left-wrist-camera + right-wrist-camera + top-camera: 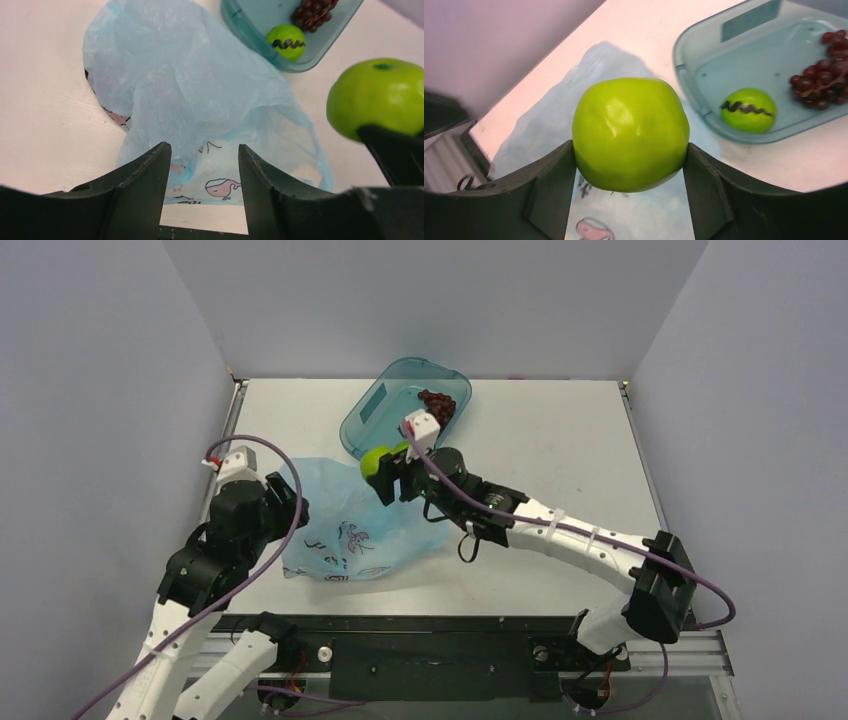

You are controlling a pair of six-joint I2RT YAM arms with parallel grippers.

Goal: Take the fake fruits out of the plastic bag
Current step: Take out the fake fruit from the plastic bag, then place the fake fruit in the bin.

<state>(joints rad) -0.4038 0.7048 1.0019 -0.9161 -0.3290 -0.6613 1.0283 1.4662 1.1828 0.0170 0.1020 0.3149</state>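
My right gripper [385, 472] is shut on a plain green round fruit [630, 133], held in the air over the far edge of the light blue plastic bag [345, 525]; the fruit also shows in the left wrist view [377, 97]. The bag lies flat and crumpled on the table. The second green fruit with the dark squiggle [748, 110] and the dark red grapes [824, 70] lie in the teal transparent tub [385, 405]. My left gripper [202, 150] is open and empty, well above the bag's near left edge [190, 100].
The tub stands at the back centre of the white table [560, 440], just beyond the bag. Grey walls close in the left, right and back. The black rail [430, 640] runs along the near edge.
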